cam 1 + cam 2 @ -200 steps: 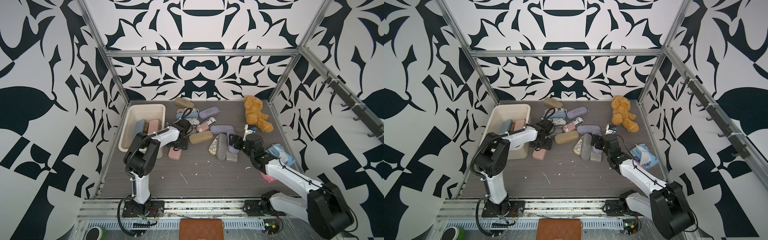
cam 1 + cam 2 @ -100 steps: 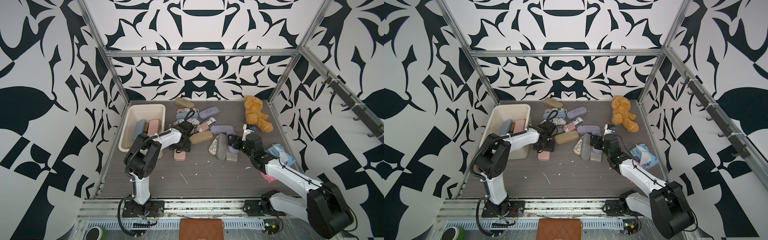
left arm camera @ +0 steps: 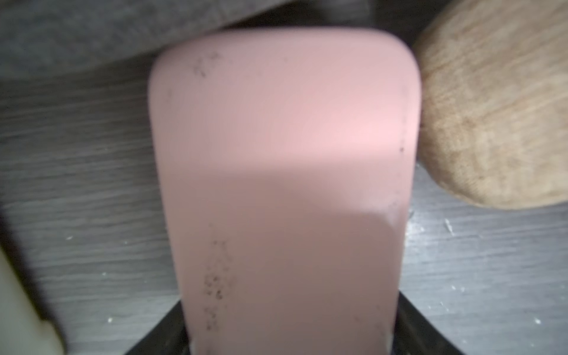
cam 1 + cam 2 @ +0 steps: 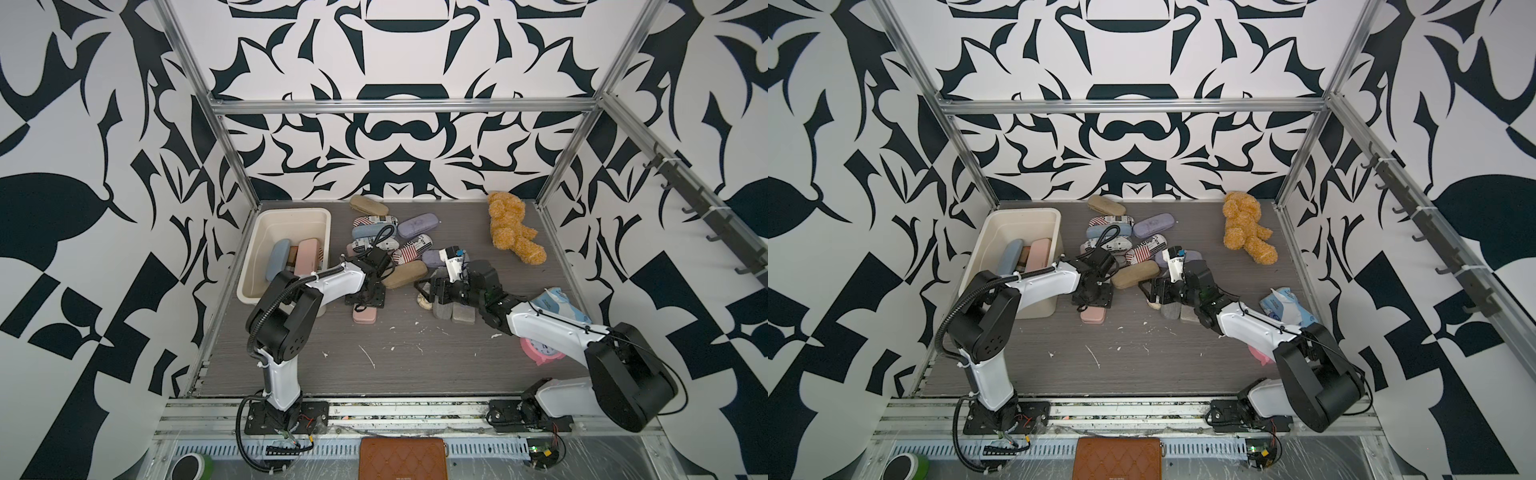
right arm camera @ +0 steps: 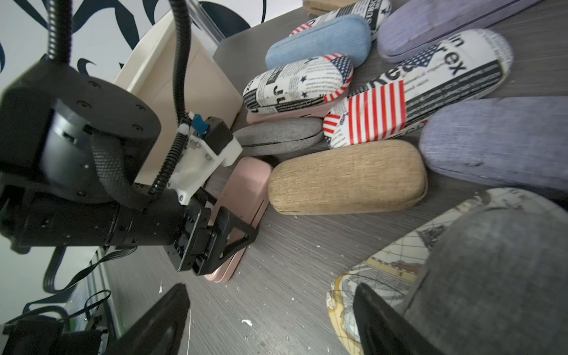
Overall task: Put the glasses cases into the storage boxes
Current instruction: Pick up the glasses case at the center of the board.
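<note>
Front floor lies open — tan case sits just beside pink case.

Pink case: smooth matt shell with a few dark specks. Tan case: coarse woven cloth. Lilac case: fine-weave fabric, matt. Flag-print case: printed cloth. Tub: smooth cream plastic with a slight sheen. Tabletop: grey wood-grain, matt. Teddy bear: shaggy plush.

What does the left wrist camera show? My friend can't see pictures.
A pink glasses case fills the view, lying on the grey wood-grain table with its near end between the arm's two black fingers. A tan case sits close beside it, and a cream corner of the storage tub peeks in.
</note>
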Robot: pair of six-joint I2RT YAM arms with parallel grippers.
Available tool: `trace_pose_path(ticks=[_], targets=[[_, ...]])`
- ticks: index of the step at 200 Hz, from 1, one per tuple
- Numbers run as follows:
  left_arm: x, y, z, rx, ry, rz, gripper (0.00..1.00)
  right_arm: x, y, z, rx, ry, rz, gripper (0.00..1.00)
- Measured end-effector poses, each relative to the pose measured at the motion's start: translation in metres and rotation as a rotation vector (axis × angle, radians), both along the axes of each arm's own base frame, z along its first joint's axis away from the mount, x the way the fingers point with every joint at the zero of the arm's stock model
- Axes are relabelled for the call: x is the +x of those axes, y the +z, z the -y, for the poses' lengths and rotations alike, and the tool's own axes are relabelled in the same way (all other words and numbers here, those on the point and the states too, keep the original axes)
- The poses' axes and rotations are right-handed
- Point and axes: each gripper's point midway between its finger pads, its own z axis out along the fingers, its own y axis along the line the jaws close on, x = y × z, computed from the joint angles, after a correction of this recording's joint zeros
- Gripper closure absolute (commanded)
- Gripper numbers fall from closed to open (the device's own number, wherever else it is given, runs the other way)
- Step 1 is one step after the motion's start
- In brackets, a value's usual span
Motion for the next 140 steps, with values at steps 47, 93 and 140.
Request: trace_pose_path(ticks=[47,93,140], targets=[[-0.045,0.02,0.002,0.074,-0.104,-0.05,0.31,0.0,0.0,0.0,-0.002,0.007,0.005,0.14],[-0.092,0.081,0.007,0.058,-0.226,0.106,0.33,0.003,0.004,0.003,-0.017,-0.016,0.033,0.15],[-0.102,0.166,-0.01,-0.055,-0.222,0.314,0.34,0.008,0.007,0.008,-0.026,-0.05,0.054,0.15]])
